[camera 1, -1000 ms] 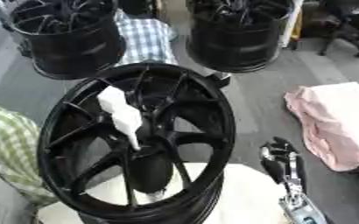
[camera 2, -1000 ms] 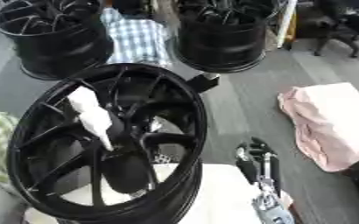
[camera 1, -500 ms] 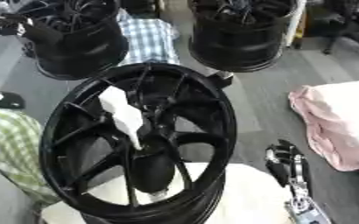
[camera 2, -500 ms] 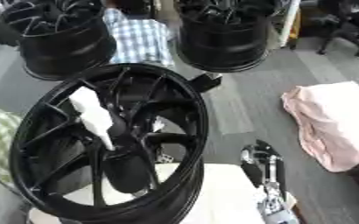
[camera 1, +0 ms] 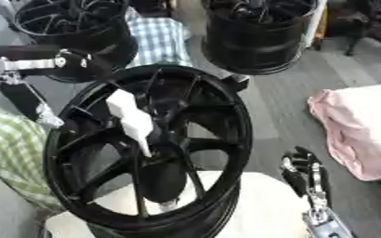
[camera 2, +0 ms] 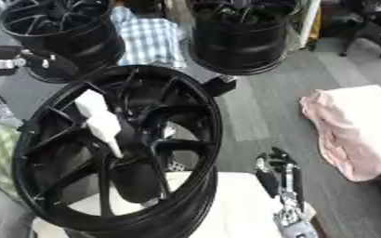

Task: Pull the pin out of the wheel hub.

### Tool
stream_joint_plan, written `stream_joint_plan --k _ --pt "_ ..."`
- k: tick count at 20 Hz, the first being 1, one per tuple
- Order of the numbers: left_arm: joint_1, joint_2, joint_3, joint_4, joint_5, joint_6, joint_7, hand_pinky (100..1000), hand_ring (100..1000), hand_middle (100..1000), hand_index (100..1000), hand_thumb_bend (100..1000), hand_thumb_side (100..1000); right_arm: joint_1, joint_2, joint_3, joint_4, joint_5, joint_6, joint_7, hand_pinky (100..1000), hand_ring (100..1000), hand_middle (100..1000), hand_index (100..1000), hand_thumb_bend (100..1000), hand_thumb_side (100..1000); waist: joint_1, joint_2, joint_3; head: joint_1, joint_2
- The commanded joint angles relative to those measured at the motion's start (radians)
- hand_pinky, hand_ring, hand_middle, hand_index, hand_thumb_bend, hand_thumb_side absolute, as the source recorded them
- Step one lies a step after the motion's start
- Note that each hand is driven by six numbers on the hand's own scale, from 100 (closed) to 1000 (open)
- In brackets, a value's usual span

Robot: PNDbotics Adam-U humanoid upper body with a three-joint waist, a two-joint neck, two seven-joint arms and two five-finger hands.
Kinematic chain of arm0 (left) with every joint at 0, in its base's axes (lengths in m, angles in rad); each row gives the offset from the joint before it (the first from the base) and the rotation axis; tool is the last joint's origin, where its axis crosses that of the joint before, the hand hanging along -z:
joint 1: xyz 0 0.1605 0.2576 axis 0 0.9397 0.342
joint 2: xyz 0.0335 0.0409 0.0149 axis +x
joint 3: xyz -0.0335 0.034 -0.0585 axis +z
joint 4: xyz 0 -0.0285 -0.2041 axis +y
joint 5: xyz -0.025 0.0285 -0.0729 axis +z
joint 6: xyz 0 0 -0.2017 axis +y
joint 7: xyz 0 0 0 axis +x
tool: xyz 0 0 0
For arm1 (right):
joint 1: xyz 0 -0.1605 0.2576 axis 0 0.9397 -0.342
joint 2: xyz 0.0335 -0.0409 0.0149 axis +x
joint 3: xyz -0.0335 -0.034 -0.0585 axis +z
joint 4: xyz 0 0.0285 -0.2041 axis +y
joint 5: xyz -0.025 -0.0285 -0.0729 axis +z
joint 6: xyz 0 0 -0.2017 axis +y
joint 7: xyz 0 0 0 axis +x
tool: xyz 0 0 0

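our left hand point(camera 1: 27, 104) hangs at the wheel hub point(camera 1: 149, 148) rim, its fingers unclear — we can't tell its grip. the right hand point(camera 1: 304, 169) rests relaxed, empty. the white pin point(camera 1: 130, 117) sits in the hub centre — we'd grasp it and pull along its axis.

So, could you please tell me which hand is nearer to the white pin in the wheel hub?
Left. The left hand hangs just outside the wheel rim, level with the white pin. The right hand rests low to the wheel's right, farther from it.
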Motion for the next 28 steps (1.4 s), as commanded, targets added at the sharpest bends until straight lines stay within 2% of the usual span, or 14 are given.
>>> stream_joint_plan --k 1,7,16,28 --pt "-0.031 -0.017 -0.003 0.046 -0.043 -0.330 -0.291 906 902 923 938 611 306 -0.009 -0.015 0.002 -0.024 0.002 -0.002 0.003 752 709 697 826 100 470 -0.001 -0.010 -0.003 -0.003 -0.002" --pt "-0.038 -0.065 0.014 0.114 -0.130 -0.397 -0.291 897 895 901 933 590 289 -0.011 -0.011 0.006 -0.028 0.005 -0.004 0.006 752 709 697 826 100 470 0.001 -0.009 -0.011 0.000 -0.004" --pt "-0.039 -0.142 0.061 0.191 -0.267 -0.405 -0.291 877 879 844 900 538 285 -0.017 -0.005 0.011 -0.029 0.008 -0.005 0.011 753 710 697 827 100 472 -0.001 -0.005 -0.020 0.002 -0.011" --pt "-0.053 -0.179 0.123 0.300 -0.202 -0.405 -0.291 835 833 722 795 519 350 -0.020 -0.001 0.014 -0.030 0.009 -0.003 0.017 753 711 698 829 100 474 -0.003 -0.001 -0.025 0.005 -0.012"
